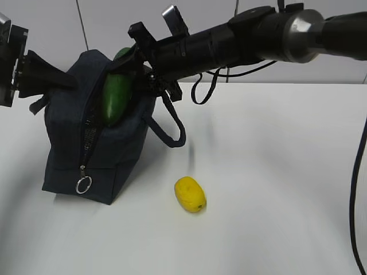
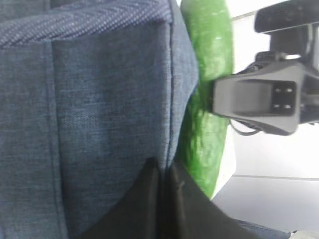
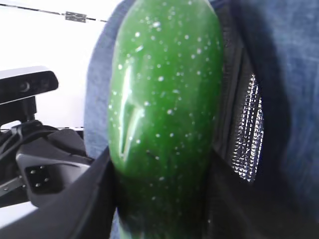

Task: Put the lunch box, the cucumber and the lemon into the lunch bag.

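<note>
Exterior view: lunch bag (image 1: 109,149) stands left of centre on the white table (image 1: 275,172), zipper open down its near face, silver ring pull (image 1: 84,184) hanging at the lower left. Right gripper (image 1: 129,63) reaches in from the upper right, jaws clenched round the cucumber (image 1: 116,97), which is tilted nose-down with its lower part inside the opening and the top end poking out above the rim. Left gripper (image 1: 57,77), upper left of frame, is pinched closed on the bag's top edge; left wrist view shows fabric squeezed between its fingers (image 2: 149,199), so it looks like it's holding the mouth open. Lemon (image 1: 190,194) sits on the table, lower centre, well apart from the bag. Lunch box not visible in any view; may be inside the bag, cannot tell.

Step in hand, my read: seating the cucumber.
- Right wrist view shows silver lining (image 3: 246,134) to the right of the cucumber, so there's room that side. Steer the tip that way, not into the zipper teeth.
- Lay it along the bag's long axis; upright it would likely stick out.
- Keep the left pinch on while lowering, or the mouth sags shut.
- Release only once the tip rests on something; withdraw straight out, clear of the loop handle (image 1: 172,129).
</note>
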Controlling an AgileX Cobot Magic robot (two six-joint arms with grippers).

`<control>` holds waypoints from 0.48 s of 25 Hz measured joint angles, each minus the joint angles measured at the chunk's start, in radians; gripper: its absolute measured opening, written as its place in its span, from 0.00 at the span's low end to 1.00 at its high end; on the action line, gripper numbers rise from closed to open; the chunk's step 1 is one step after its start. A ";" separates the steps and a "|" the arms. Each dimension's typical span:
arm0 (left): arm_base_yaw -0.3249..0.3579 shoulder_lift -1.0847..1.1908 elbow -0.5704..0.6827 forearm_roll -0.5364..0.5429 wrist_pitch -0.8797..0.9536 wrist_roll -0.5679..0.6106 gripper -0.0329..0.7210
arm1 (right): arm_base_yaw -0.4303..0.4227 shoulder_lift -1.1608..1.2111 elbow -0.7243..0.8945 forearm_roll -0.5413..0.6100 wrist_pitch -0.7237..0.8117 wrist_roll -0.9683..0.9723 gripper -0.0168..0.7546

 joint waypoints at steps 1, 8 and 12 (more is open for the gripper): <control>0.000 0.000 0.000 -0.006 0.000 0.000 0.03 | 0.002 0.005 0.000 0.004 -0.002 0.000 0.48; 0.000 0.000 0.000 -0.034 -0.002 0.004 0.03 | 0.003 0.044 0.000 0.013 -0.007 -0.004 0.48; 0.000 0.000 0.000 -0.036 -0.002 0.006 0.03 | 0.003 0.045 -0.002 0.015 -0.022 -0.004 0.48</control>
